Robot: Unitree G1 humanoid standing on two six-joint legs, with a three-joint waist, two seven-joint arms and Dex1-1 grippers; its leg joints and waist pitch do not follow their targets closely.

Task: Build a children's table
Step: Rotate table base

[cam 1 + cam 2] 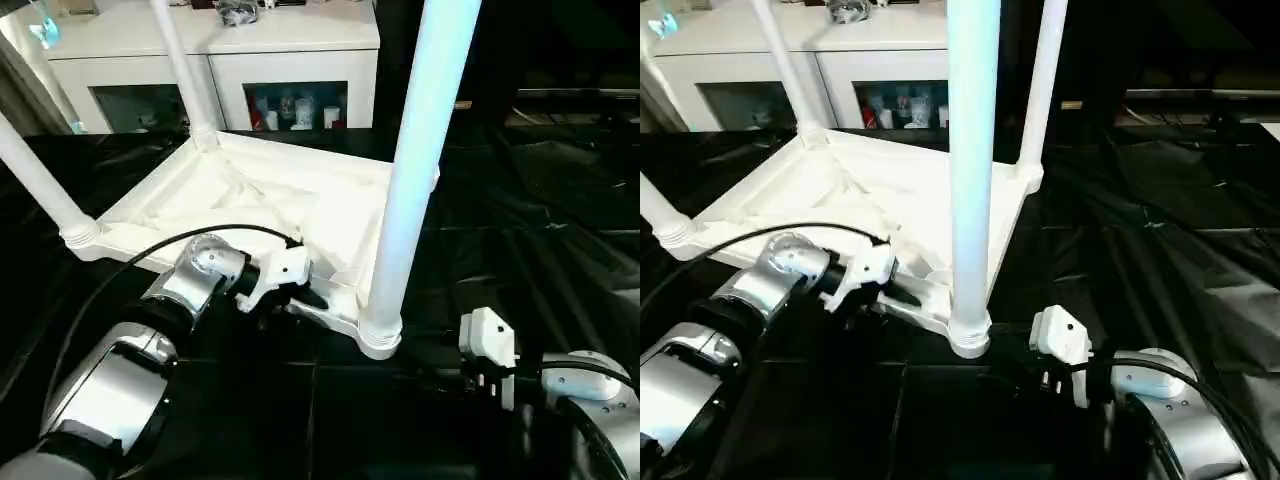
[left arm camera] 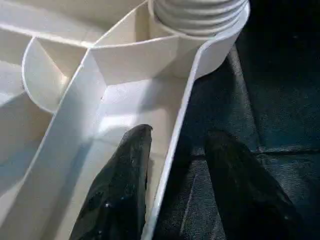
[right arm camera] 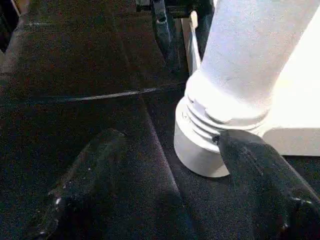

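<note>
the children's table point(image 1: 250, 200) lies upside down on the black sheet point(image 1: 540, 240), all four legs standing in their sockets. my left gripper point(image 2: 175, 150) straddles its near rim, not clamped; my right gripper point(image 3: 165, 165) hangs wide beside the nearest leg point(image 1: 415, 160). i judge only flipping remains.

Robot test room, domestic mock-up: large worktable draped in black sheeting point(image 1: 540, 230), with a white glass-door cabinet point(image 1: 215, 60) holding small containers directly behind that table.
</note>
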